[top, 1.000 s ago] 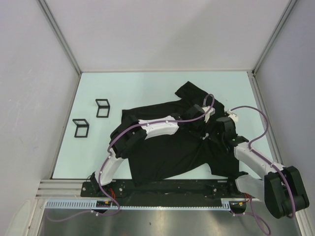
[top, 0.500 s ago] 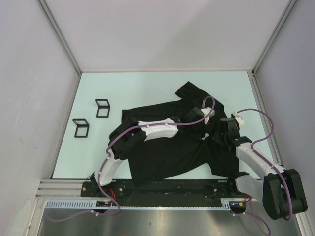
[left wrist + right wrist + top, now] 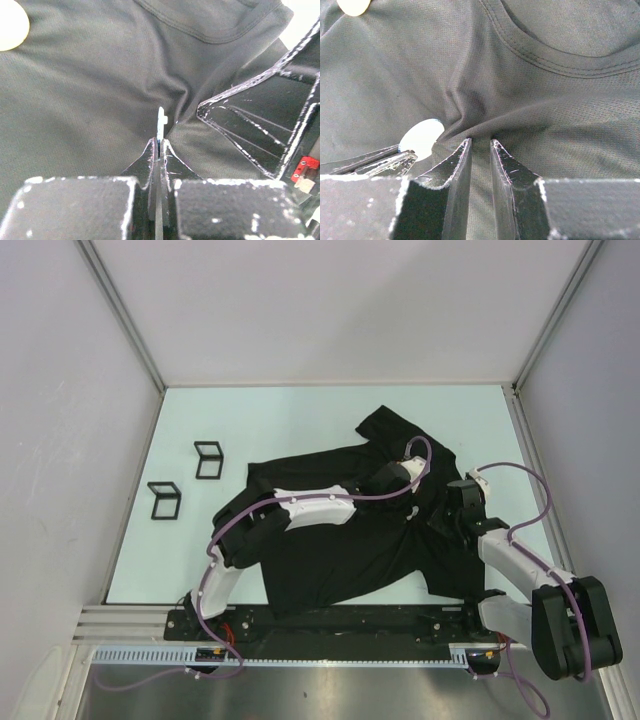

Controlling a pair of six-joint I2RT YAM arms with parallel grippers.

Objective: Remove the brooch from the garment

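- Left gripper (image 3: 159,145): you will see both fingers pressed together, clamped on the brooch (image 3: 160,121), a thin pale disc seen edge-on in the left wrist view.
- The brooch touches the garment (image 3: 340,550). The black cloth puckers into creases that run in toward the disc.
- Right gripper (image 3: 480,146): the fingers stand a narrow gap apart, tips down on the cloth just beside the brooch and below the collar (image 3: 545,55). You cannot tell whether they pinch a fold.
- A second pale disc (image 3: 354,5) lies on the cloth, apart from both grippers.
- The garment lies spread over the middle and right of the desk (image 3: 300,420), from the near edge almost to the far edge.
- Compare with one second ago: the left wrist has shifted toward the left edge of the desk. The right wrist has barely moved, and the garment outline is much the same.
- Two black wire frames (image 3: 209,459) stand near the left edge, well apart from the garment.
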